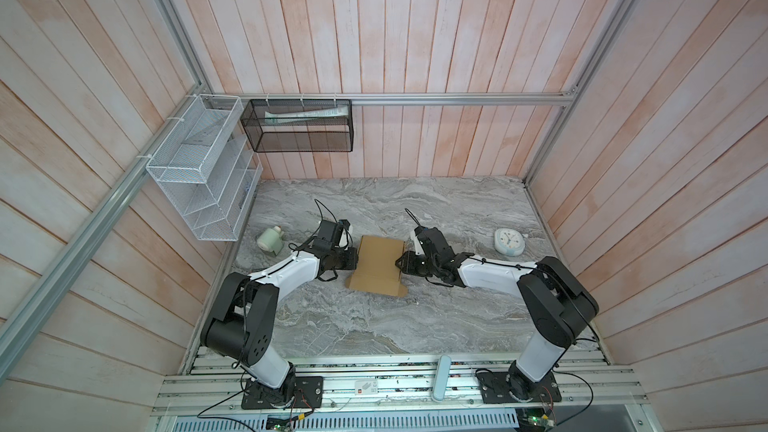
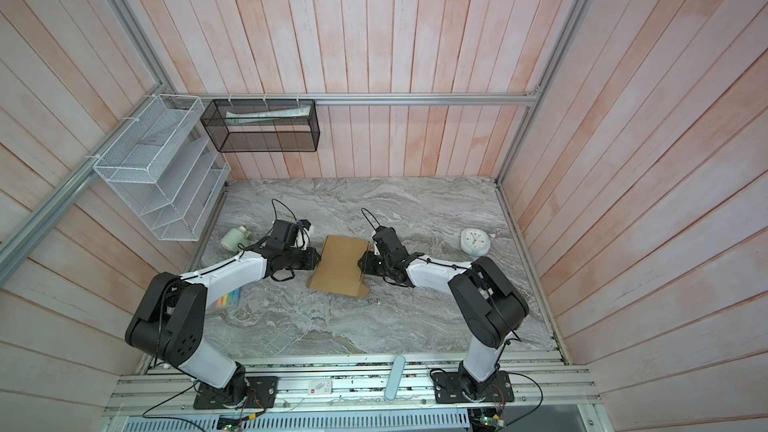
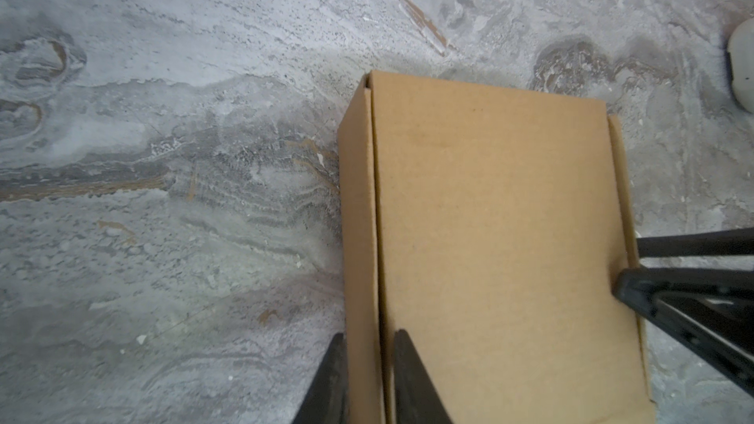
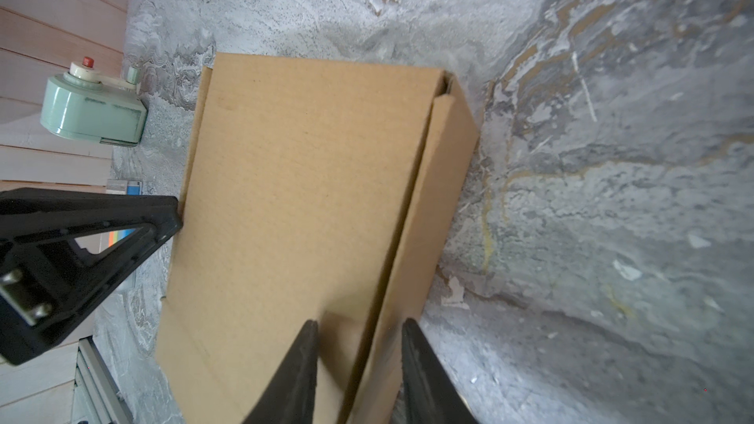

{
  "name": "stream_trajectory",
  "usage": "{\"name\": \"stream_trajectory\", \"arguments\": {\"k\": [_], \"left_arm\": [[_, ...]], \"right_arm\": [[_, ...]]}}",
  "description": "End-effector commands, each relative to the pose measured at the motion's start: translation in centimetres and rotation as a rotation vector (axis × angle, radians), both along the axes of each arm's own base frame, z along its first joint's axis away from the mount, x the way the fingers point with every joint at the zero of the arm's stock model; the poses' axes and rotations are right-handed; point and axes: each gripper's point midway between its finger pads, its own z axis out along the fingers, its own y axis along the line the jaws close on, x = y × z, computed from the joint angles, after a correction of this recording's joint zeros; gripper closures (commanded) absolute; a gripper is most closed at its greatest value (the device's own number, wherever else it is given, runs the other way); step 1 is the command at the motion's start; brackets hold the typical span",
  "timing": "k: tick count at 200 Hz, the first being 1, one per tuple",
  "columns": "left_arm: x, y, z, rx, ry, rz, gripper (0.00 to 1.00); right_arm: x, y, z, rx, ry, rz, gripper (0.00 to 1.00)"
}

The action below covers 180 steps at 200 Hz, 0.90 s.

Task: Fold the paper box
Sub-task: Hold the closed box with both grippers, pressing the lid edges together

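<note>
Box [image 3: 489,238] near end runs off frame edge. Clock [image 3: 743,71], beyond box, mostly cropped. Coloured strip [image 2: 230,299], left of box, half hidden by left arm [image 2: 224,272].

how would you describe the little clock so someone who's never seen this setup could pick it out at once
On the grey marble tabletop, look at the right side, right of the paper box and beyond the right arm. The small desk clock lies there alone, the only thing with a round white dial in a pale rounded case.
</note>
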Motion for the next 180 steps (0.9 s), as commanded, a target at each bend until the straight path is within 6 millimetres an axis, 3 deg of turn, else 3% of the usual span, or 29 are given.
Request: {"name": "stream_trajectory", "arguments": {"k": [1, 180], "left_arm": [[0.7, 0.0, 0.1, 0.005, -0.015, -0.004, 0.78], [1.0, 0.8, 1.5, 0.017, -0.061, 0.031, 0.79]], "right_arm": [[0.4, 0.1, 0.9, 0.013, -0.022, 0.011, 0.65], [0.1, 0.1, -0.4, 0.009, 0.007, 0.011, 0.66]]}}
